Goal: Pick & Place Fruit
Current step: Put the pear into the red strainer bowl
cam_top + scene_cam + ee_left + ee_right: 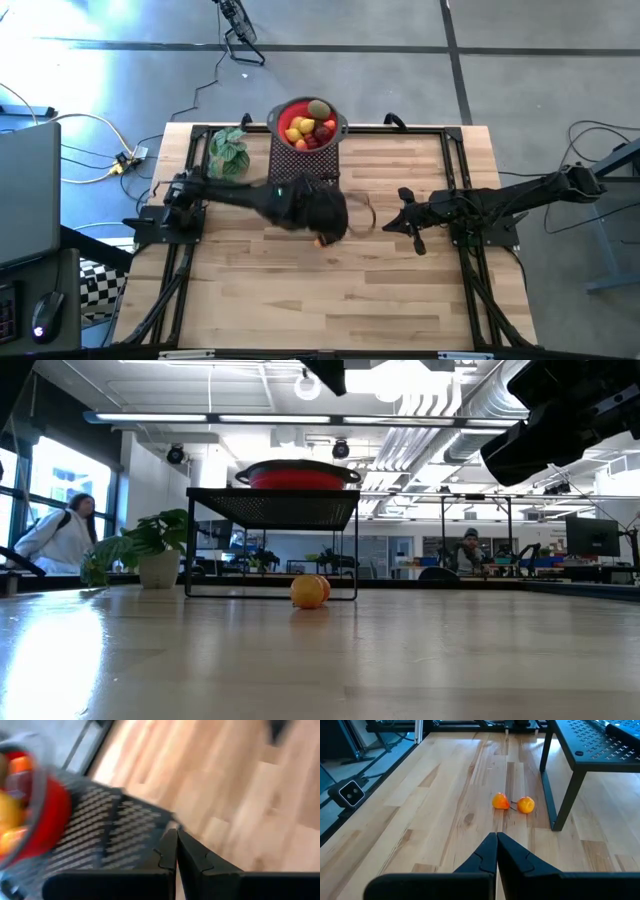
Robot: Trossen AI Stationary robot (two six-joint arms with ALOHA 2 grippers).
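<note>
A red bowl (307, 125) piled with yellow, red and brown fruit stands on a black mesh stand (305, 165) at the table's far edge. Two small orange fruits (501, 801) (525, 805) lie side by side on the wood near a stand leg; the low view shows them as fruit (310, 591) in front of the stand (272, 508). My left gripper (176, 855) hangs shut above the table beside the stand, over the orange fruit (320, 240). My right gripper (496, 851) is shut and points at the two fruits from the table's right.
A green leafy plant (228, 152) stands left of the stand near the far edge. Black frame rails (455, 165) run along the table's sides. Bare wood (330, 300) stretches toward the near edge. People (60, 532) show in the room behind.
</note>
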